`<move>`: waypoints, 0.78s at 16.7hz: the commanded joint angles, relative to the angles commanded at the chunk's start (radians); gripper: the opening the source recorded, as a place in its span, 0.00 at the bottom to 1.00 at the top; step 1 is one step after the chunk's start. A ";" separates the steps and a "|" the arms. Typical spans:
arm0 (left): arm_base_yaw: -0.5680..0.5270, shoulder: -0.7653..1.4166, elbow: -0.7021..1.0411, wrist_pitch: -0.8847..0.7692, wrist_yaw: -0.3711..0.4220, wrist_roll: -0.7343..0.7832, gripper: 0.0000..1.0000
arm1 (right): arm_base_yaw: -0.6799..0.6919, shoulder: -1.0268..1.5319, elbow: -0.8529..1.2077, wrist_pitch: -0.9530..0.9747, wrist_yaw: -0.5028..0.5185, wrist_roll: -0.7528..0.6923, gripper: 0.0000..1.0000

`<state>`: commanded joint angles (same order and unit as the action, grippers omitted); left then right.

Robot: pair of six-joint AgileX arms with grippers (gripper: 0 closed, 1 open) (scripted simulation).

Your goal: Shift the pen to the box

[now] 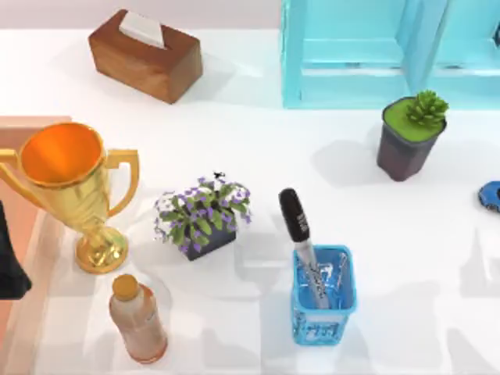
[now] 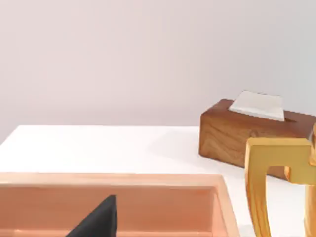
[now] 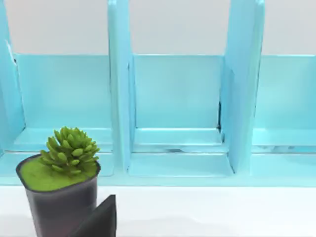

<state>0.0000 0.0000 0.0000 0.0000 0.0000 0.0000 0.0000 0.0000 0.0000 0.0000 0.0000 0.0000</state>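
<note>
Silver-grey and black-capped, one pen (image 1: 301, 242) is standing tilted in the single blue translucent holder (image 1: 323, 301) near the table's front, cap leaning toward the purple flower pot (image 1: 205, 219). One salmon box (image 1: 27, 258) is sitting at the left table edge, partly cut off; one gold trophy (image 1: 74, 191) is standing just beside it, touching or not I cannot tell. One bottle (image 1: 139, 319), one wooden tissue box (image 1: 145, 53), one succulent pot (image 1: 410, 137) and one turquoise shelf (image 1: 391, 55) are also showing. White table (image 1: 258, 148) is lying open between holder and shelf. Left gripper (image 1: 9, 262) is sitting at the left edge over the box, right gripper (image 3: 98, 219) near the succulent; jaws of both: cannot tell.
</note>
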 joint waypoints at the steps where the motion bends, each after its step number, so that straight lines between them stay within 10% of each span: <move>1: 0.000 0.000 0.000 0.000 0.000 0.000 1.00 | 0.000 0.000 0.000 0.000 0.000 0.000 1.00; 6: -0.105 0.102 0.092 0.026 0.062 -0.041 1.00 | 0.000 0.000 0.000 0.000 0.000 0.000 1.00; 13: -0.517 0.584 0.343 0.129 0.143 -0.131 1.00 | 0.000 0.000 0.000 0.000 0.000 0.000 1.00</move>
<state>-0.5174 0.5841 0.3431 0.1294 0.1433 -0.1312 0.0000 0.0000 0.0000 0.0000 0.0000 0.0000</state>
